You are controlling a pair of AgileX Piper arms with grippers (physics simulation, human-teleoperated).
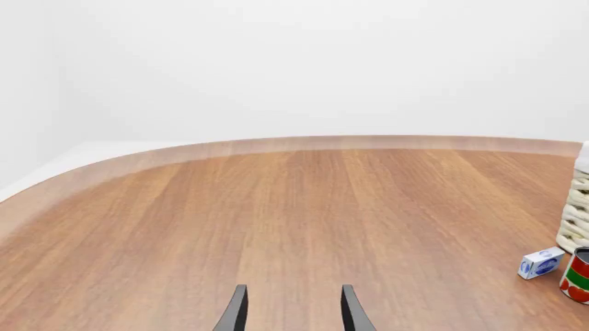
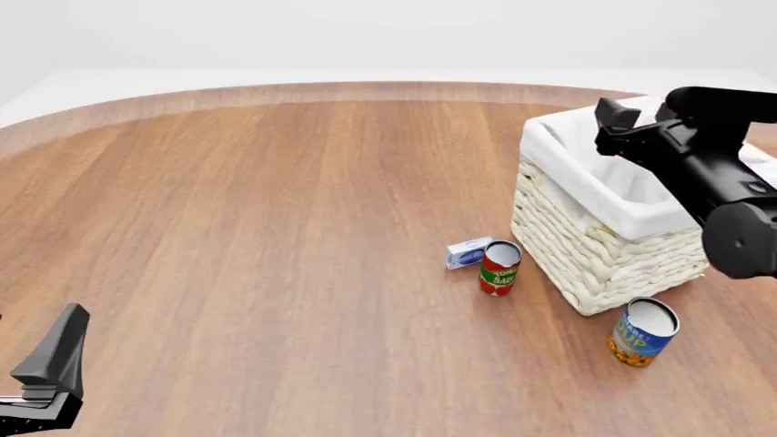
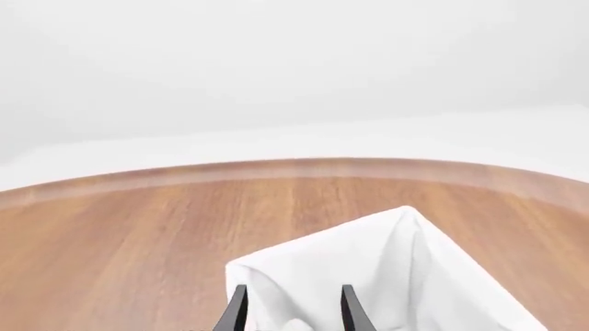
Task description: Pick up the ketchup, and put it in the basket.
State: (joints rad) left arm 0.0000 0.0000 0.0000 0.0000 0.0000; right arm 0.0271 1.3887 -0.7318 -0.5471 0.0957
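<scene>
**Ketchup not showing; right arm hanging over basket**

Hovering right gripper (image 3: 289, 307) over basket (image 2: 607, 214), fingers apart w/ nothing between. Parking left gripper (image 1: 291, 310) low near table (image 2: 267, 228) edge, fingers apart, empty too. Not seeing ketchup anywhere in 3 views, possibly inside the liner, can't tell. Judging: small bottle prob. light, stiff, smooth/slippery; gripping mid-body across label looking safest, not cap.

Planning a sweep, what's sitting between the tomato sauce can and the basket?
Nothing; the front view shows bare table between the tomato sauce can and the basket.
</scene>
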